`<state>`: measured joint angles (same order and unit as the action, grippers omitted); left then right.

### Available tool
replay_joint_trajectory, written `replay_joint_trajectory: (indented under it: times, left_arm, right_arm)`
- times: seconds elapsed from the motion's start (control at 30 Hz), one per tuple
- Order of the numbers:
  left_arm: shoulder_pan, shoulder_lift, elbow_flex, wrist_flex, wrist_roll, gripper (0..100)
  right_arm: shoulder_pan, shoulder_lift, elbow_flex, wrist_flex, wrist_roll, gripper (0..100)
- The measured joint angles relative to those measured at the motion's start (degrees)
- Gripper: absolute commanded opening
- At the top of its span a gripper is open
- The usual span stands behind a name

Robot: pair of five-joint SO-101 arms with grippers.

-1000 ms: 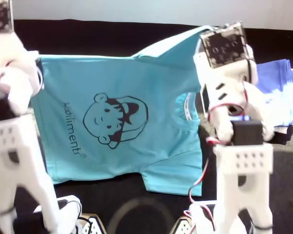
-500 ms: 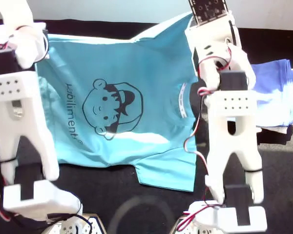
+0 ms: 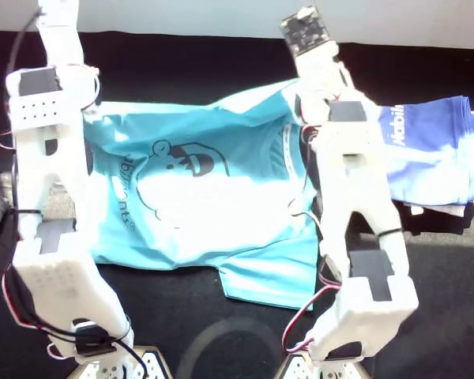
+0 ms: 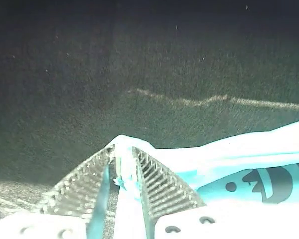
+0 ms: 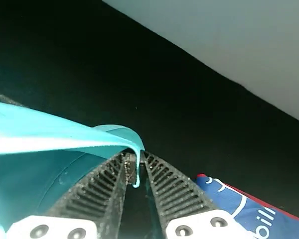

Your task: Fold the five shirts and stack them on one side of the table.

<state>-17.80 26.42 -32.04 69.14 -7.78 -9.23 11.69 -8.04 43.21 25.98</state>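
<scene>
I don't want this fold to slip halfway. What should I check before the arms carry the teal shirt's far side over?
1. Grip of the left end effector on the teal shirt: ok, shut on cloth.
2. Grip of the right end effector: ok, shut on cloth.
3. Held cloth lifted off the table: ok at the right, ok at the left.
4. The near sleeve tucked in: not ok, it sticks out.
5. The blue stack apart from the teal shirt: cannot tell, an arm covers the gap.
</scene>
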Motion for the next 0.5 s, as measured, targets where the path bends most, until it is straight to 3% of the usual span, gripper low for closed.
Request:
replay_joint_trajectory:
  times: [0.5]
  left_arm:
    - [0.0,8.18,-0.09,0.97,0.0,1]
  right_arm:
    - [-2.64,7.91,-0.53,5.45,0.0,0.6]
